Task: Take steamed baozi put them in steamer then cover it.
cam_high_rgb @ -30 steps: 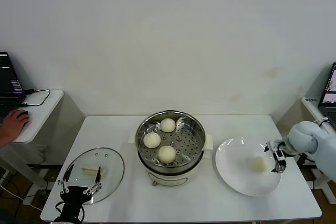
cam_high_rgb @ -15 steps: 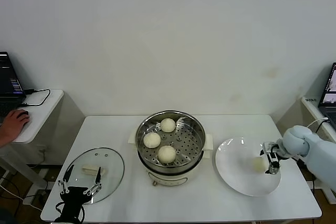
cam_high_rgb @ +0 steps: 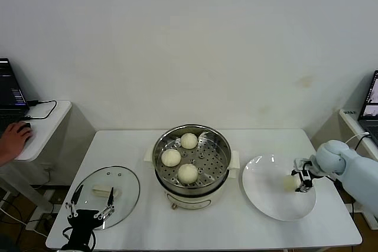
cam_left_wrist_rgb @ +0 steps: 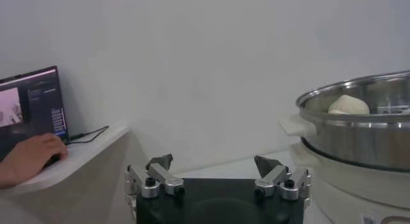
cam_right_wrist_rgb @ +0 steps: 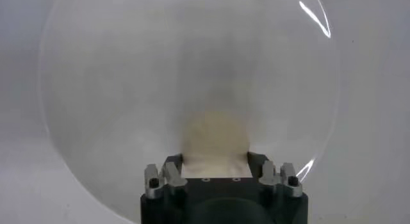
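On white bench (cam_high_rgb: 260, 228): last baozi (cam_high_rgb: 289, 182) on plate (cam_high_rgb: 266, 196), gripped between right pincer (cam_high_rgb: 298, 181) fingers; left pincer (cam_high_rgb: 90, 210) spread by cover (cam_high_rgb: 109, 190).

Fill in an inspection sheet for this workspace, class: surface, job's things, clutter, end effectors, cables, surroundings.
Surface: white table.
Job's things: steamer at centre, uncovered, three baozi on its tray; fourth baozi on the white plate; glass cover flat on the table, on the robot's left.
Clutter: nothing seen.
End effectors: right end effector on the plate, fingers either side of the fourth baozi; left end effector open, idle at the cover's near edge.
Cables: one on the side desk.
Surroundings: laptop, person's hand, plain wall.
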